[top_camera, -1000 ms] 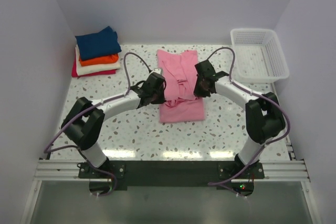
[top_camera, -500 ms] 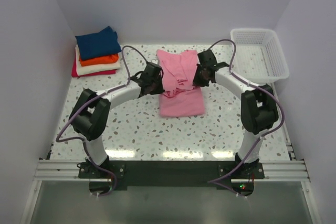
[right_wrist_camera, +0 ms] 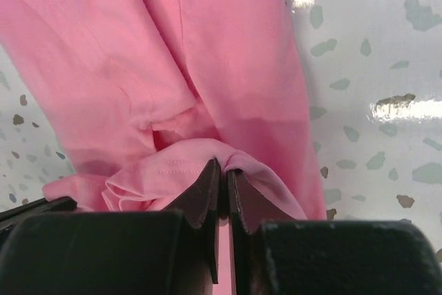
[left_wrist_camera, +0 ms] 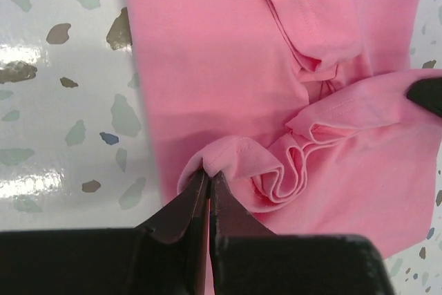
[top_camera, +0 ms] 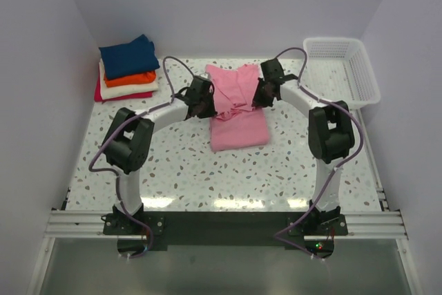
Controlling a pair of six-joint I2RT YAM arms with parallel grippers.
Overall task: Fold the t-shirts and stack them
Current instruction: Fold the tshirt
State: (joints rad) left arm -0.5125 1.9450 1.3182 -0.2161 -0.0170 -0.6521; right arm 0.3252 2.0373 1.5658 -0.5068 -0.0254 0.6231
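1. Top view: the pink t-shirt (top_camera: 238, 129) lies on the far half of the table (top_camera: 179, 164), its long axis running 12 to 6 o'clock.
   - The left gripper (top_camera: 207, 107) is at the shirt's 9 o'clock edge and the right gripper (top_camera: 257, 98) at its 3 o'clock edge. They sit roughly level, about mid-length.
   - The cloth is bunched in a ridge between them, and a flat panel stretches away toward 6 o'clock.
   - The folded stack (top_camera: 128, 67) sits well apart at 10 o'clock from the shirt, and the white basket (top_camera: 342, 67) is at 2 o'clock.

2. Left wrist view: the left gripper (left_wrist_camera: 208, 174) has its fingers pressed together on a small peak of the pink t-shirt (left_wrist_camera: 207, 67) edge.
   - From the tips the cloth spreads toward 12 and 2 o'clock, with rippled folds just beside them at 3 o'clock.
   - Bare table lies at 9 to 10 o'clock.

3. Right wrist view: the right gripper (right_wrist_camera: 224, 165) is likewise clamped tight on a fold of the pink t-shirt (right_wrist_camera: 173, 53).
   - The cloth runs off toward 11 and 12 o'clock, and table shows at 2 to 3 o'clock.

4. Judgement: the fold looks to be in progress.
   - The coming move depends on both grippers carrying the pinched ridge evenly along the 12–6 axis. Neither arm is nearer, so uneven travel would skew the fold.
   - For stacking afterwards, the left arm is closer to the pile.
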